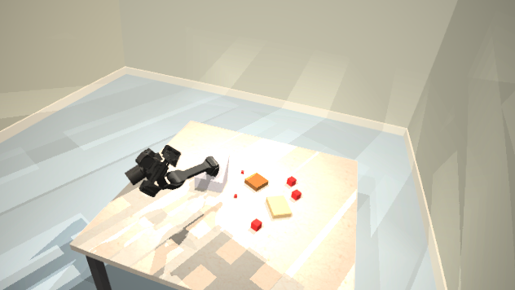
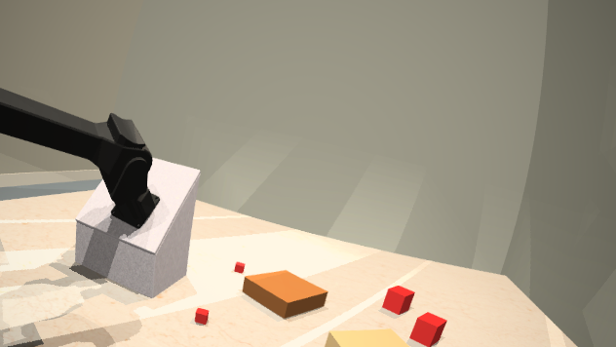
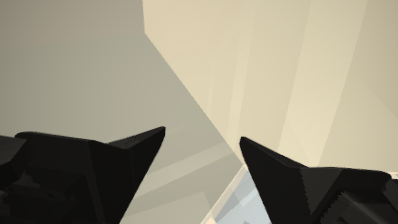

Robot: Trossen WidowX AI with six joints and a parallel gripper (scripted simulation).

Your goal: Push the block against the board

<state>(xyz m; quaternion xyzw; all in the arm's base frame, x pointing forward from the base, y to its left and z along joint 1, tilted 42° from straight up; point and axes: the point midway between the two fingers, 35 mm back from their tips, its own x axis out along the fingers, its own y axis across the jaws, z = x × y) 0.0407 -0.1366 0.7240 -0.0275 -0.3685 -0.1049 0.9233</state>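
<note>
The orange square block (image 1: 256, 182) (image 2: 285, 292) lies flat near the middle of the table. The pale yellow board (image 1: 279, 206) (image 2: 365, 337) lies flat a short way in front of and to the right of it, apart from it, with a gap between them; the exterior view cuts it off at the bottom edge. My gripper (image 1: 133, 174) (image 3: 203, 135) is open and empty. It is folded back at the table's left edge, far from both parts, and the wrist view shows only walls and a bit of floor between the fingers.
A white wedge-shaped base (image 1: 213, 181) (image 2: 146, 229) carries the arm (image 2: 73, 134) left of the block. Small red cubes (image 1: 291, 181) (image 1: 296, 195) (image 1: 256, 225) (image 2: 399, 299) (image 2: 202, 316) lie scattered around the block and the board. The table (image 1: 326, 244) edge is near on the right.
</note>
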